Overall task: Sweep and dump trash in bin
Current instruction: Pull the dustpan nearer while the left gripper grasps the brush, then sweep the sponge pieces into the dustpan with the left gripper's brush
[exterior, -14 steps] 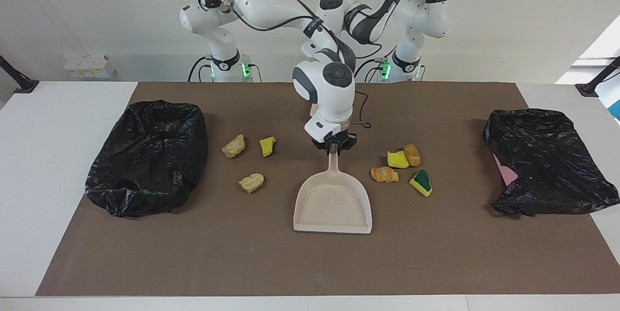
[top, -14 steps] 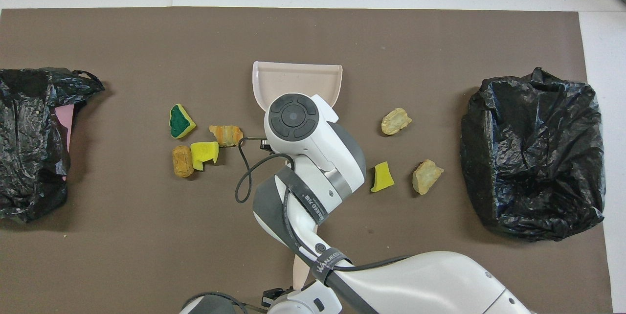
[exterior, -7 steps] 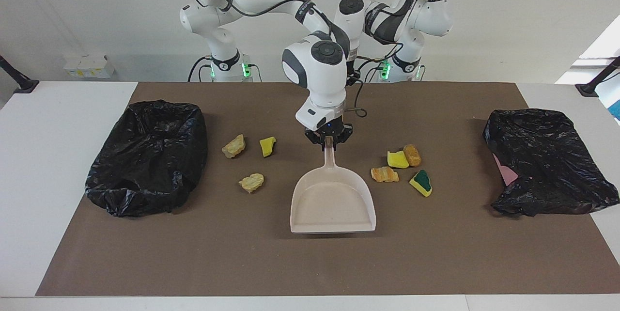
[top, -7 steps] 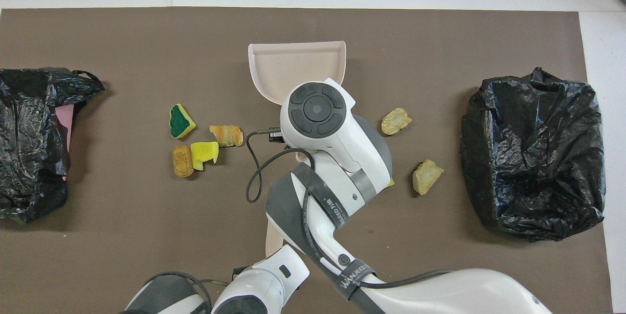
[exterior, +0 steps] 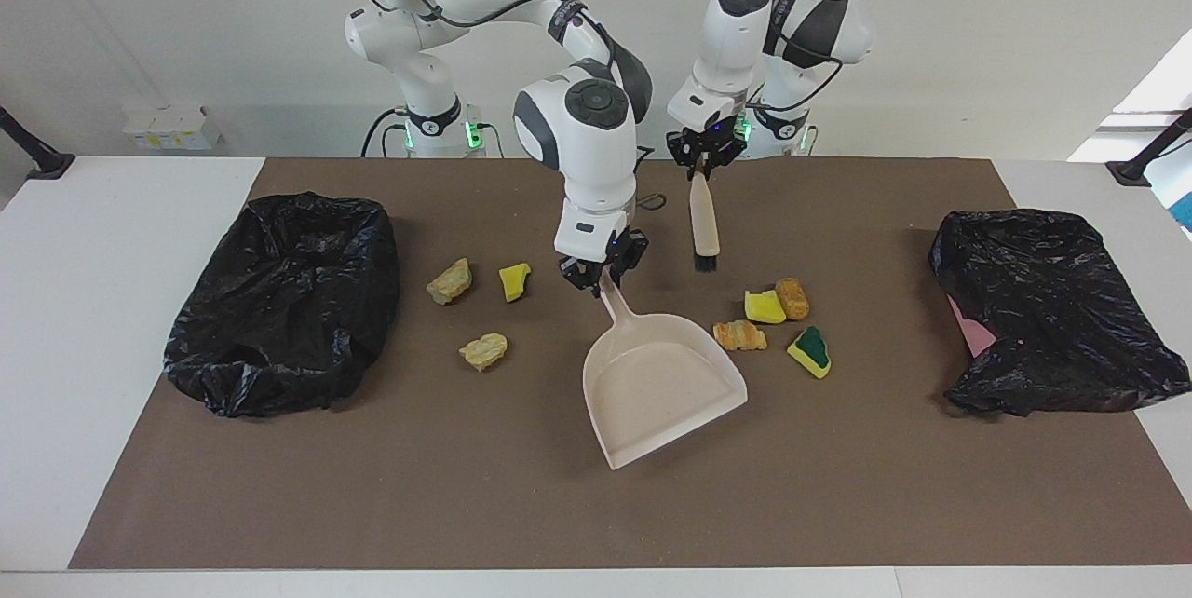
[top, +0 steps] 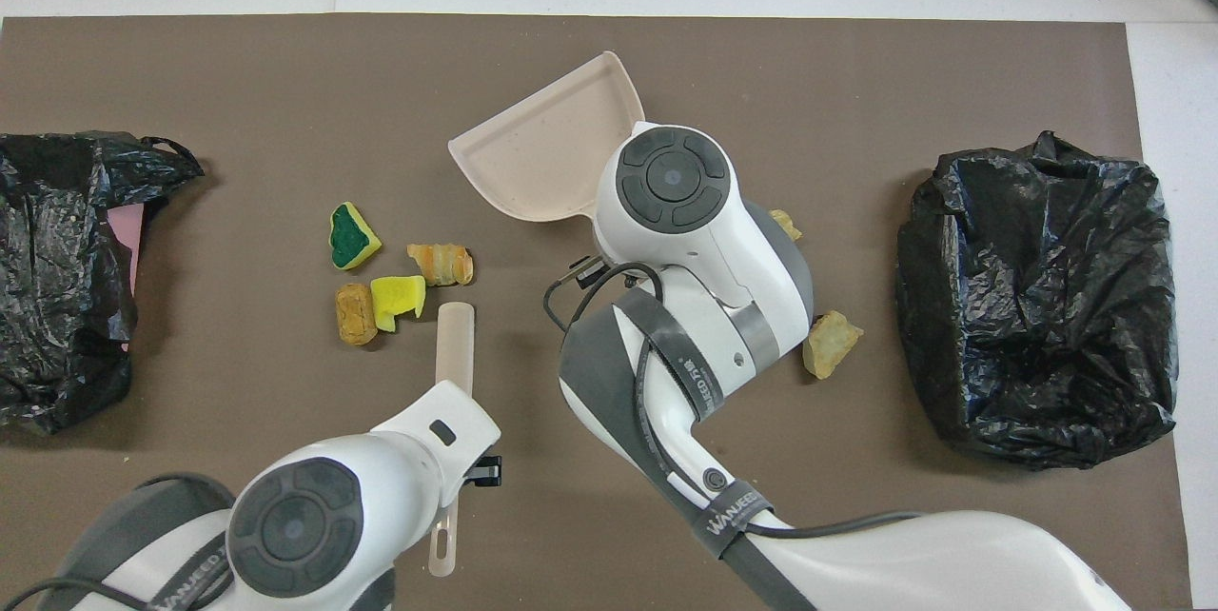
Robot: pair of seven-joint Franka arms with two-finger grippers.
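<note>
1. The right pincer (exterior: 601,279) is clamped on the handle of the beige dustpan (exterior: 663,388). The pan is held in the air over the middle of the brown mat (exterior: 521,505), turned so its open mouth angles away from the robots and toward the left arm's end of the table (exterior: 112,374).
2. The left pincer (exterior: 704,164) is closed around the top of a small hand brush (exterior: 703,224), which hangs bristles-down over the mat, above the spot just nearer the robots than one trash cluster.
3. That cluster is four bits: a yellow chunk (exterior: 764,306) touching an orange-brown one (exterior: 792,297), an orange striped piece (exterior: 739,335) nearest the dustpan, and a yellow chunk with a dark green face (exterior: 810,352). All lie on the mat toward the left arm's end.
4. The other three bits lie toward the right arm's end: a tan chunk (exterior: 450,281), a small yellow piece (exterior: 514,281) beside it, and another tan one (exterior: 483,350) farther from the robots.
5. Two black bin bags sit at the mat's ends: one (exterior: 284,300) at the right arm's end, and one (exterior: 1052,309) at the left arm's end with something pink poking out.
</note>
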